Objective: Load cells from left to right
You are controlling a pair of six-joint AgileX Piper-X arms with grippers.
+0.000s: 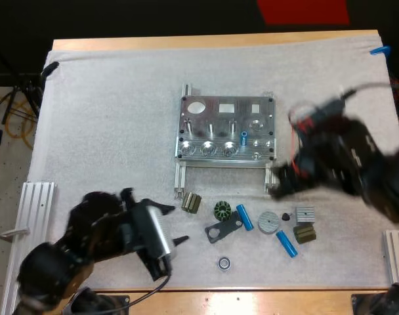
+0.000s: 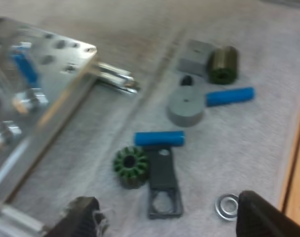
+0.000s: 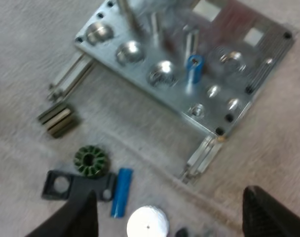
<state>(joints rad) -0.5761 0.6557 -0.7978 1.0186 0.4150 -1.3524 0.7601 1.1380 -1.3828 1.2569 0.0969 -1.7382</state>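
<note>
You get bright, even light, faint shadows, glare on the metal fixture (image 1: 226, 128), motion blur on left arm (image 1: 98, 236) and right arm (image 1: 347, 161)

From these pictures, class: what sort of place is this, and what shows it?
Likely a robotics assembly bench: a machined metal fixture, blue cylinders and small dark parts on a white mat.

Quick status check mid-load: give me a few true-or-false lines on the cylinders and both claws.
1. One blue cylinder stands in the fixture. True.
2. Three blue cylinders lie loose on the mat. False: only two, one cylinder by the green gear, another cylinder right of it.
3. The left claw is open and empty. True.
4. The right claw grips a cylinder. False: open, empty.
5. The green gear sits in the fixture. False: it lies on the mat.
</note>
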